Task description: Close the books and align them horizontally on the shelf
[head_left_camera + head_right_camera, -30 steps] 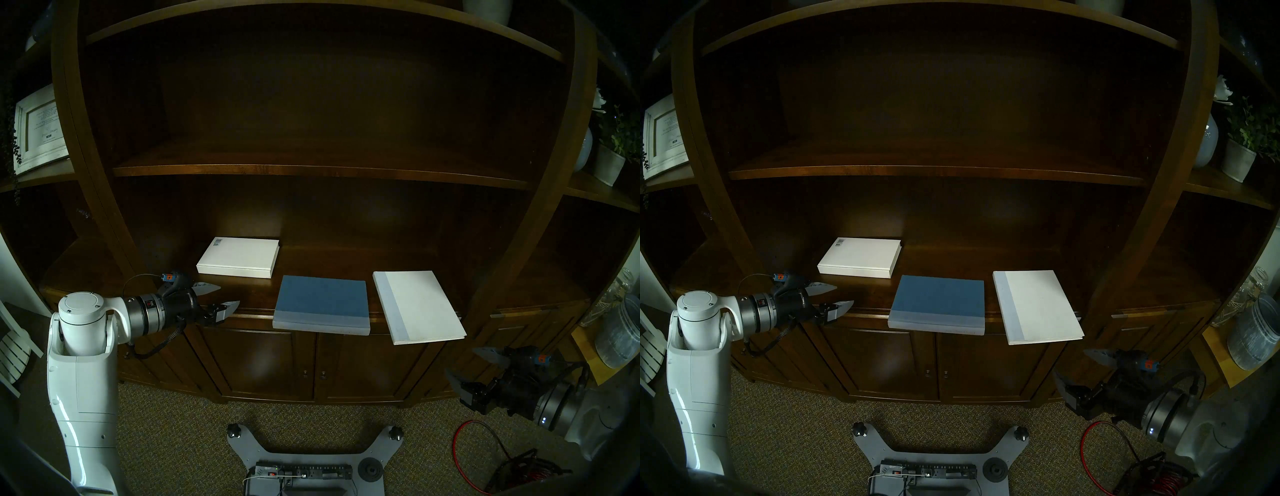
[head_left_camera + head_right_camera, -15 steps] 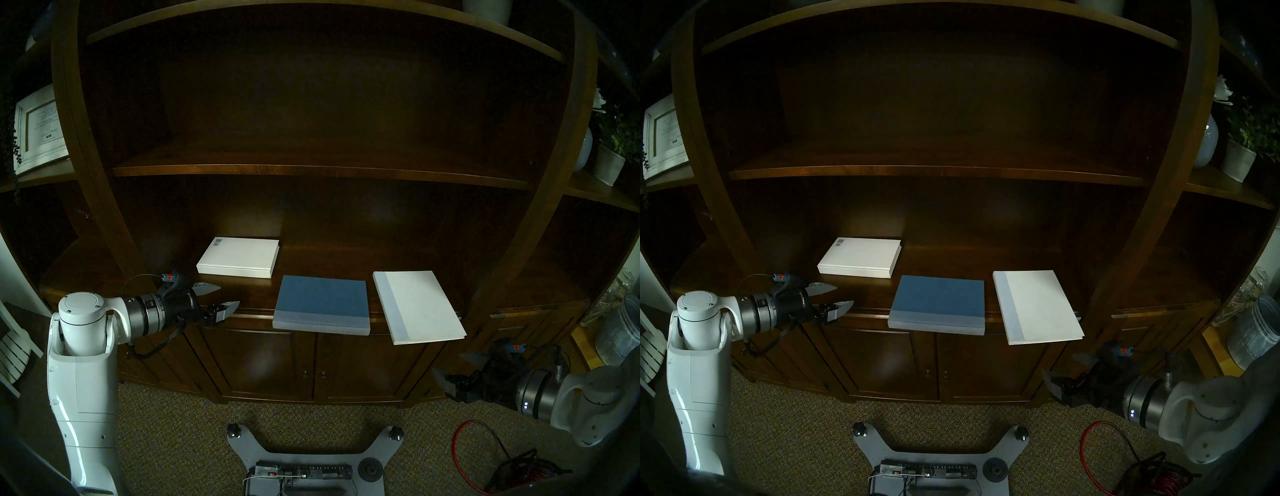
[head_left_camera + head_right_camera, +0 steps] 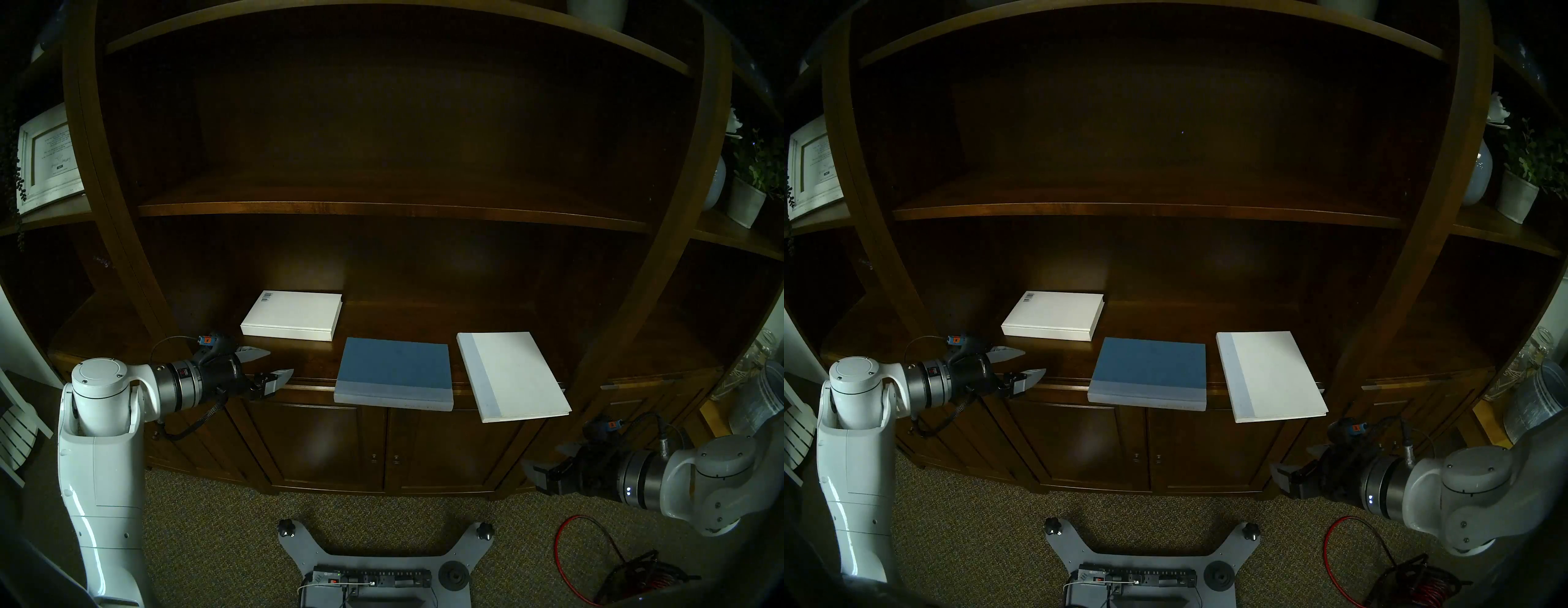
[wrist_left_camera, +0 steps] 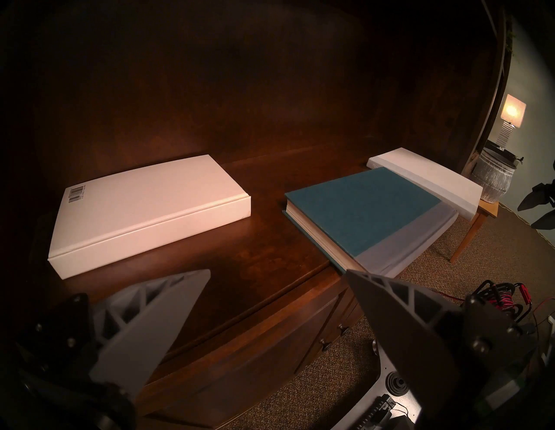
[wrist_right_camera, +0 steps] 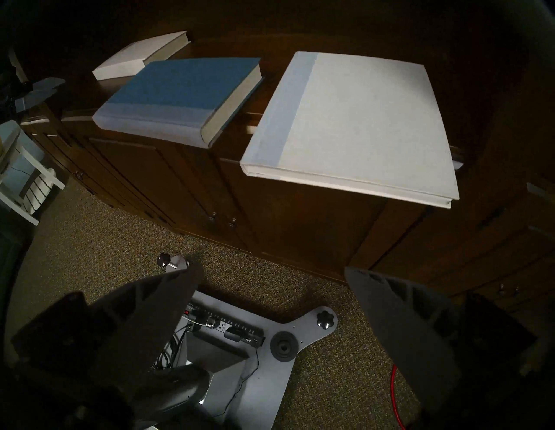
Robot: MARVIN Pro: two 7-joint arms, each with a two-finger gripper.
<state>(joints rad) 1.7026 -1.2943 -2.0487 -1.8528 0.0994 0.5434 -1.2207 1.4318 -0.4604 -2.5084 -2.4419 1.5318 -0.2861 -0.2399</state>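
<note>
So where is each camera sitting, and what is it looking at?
Head pair: up high, facing the dark-brown wooden shelf; both arms show, left gripper and right gripper open.
Left wrist: level with the shelf, looking across the white barcode book; its own fingers show.
Right wrist: below the shelf edge, looking up at the white grey-strip book.
All views share the blue hardcover book.

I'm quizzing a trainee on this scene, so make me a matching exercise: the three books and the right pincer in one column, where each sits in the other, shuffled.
Things:
1. barcode book
2. blue book
3. white book with grey-blue strip
4. right pincer

Places:
A. spine overhanging the shelf front, middle
B. below shelf level, open, holding nothing
C. furthest back, fully on the shelf
D. rightmost, angled, near corner past the edge

Pairs: 1-C, 2-A, 3-D, 4-B
</note>
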